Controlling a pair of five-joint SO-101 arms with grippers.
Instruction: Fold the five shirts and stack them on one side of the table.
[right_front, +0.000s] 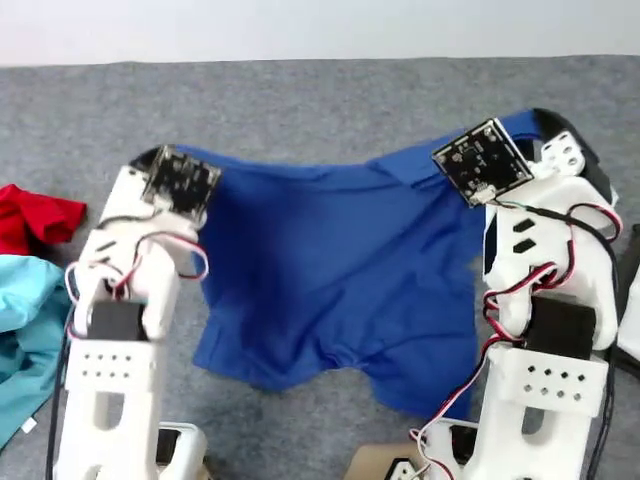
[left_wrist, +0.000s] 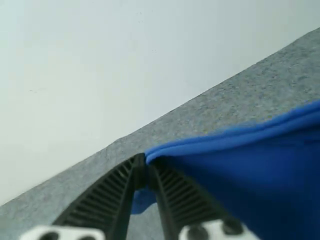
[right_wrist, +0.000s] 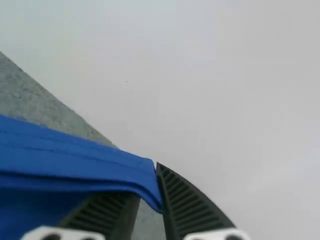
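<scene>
**High view:** A blue shirt (right_front: 330, 270) stretches across the grey table (right_front: 300, 90) between the left arm (right_front: 120, 290) and the right arm (right_front: 550, 260). Each arm holds one far corner, and the near edge lies rumpled on the table between the arm bases. Holding both corners appears meant to keep the far edge taut, so the cloth can be laid flat or carried over in a fold. At the table's left edge, beside the left arm, a crumpled red shirt (right_front: 35, 220) lies just beside a teal shirt (right_front: 25, 320). Neither is folded, so the job looks to be at an early stage.

**Left wrist view:** The left jaws are clenched on a bunched corner of the blue shirt (left_wrist: 250, 170), with a small tuft poking through below the pinch. The cloth runs away from them above the table (left_wrist: 280, 70), with a pale wall (left_wrist: 100, 60) behind.

**Right wrist view:** The right jaws grasp the opposite corner of the blue shirt (right_wrist: 75, 165). Its layered edge is nipped between them and pulls straight toward the other arm.
</scene>
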